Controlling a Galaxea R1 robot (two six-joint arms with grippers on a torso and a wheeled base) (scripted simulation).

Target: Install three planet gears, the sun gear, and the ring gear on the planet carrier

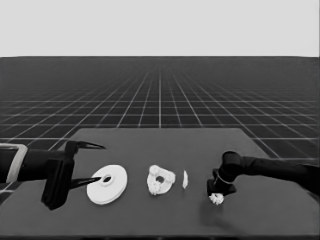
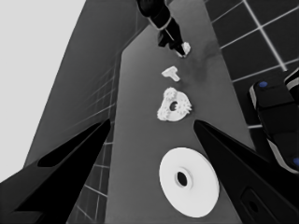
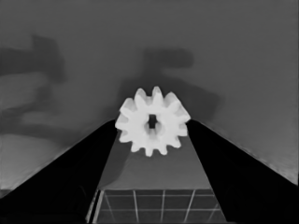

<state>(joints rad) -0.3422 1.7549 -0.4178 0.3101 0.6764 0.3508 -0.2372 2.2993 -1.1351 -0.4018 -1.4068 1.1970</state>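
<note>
Right gripper (image 1: 216,196) is down at the table's near right, its fingers closed against both sides of one toothed gear (image 3: 153,121), probably to carry it to the smaller round part (image 1: 161,180) at centre, which bears three gears (count uncertain). One larger round part (image 1: 107,184) lies left, under the idle, wide-open left gripper (image 1: 93,163). One thin white piece (image 1: 185,179) lies between.

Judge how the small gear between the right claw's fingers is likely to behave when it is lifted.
The gear looks rigid and probably light, being small beside the larger round part. With the right claw pinching only its toothed rim, it may pivot or slip. If dropped on edge, its round shape could let it roll.
</note>
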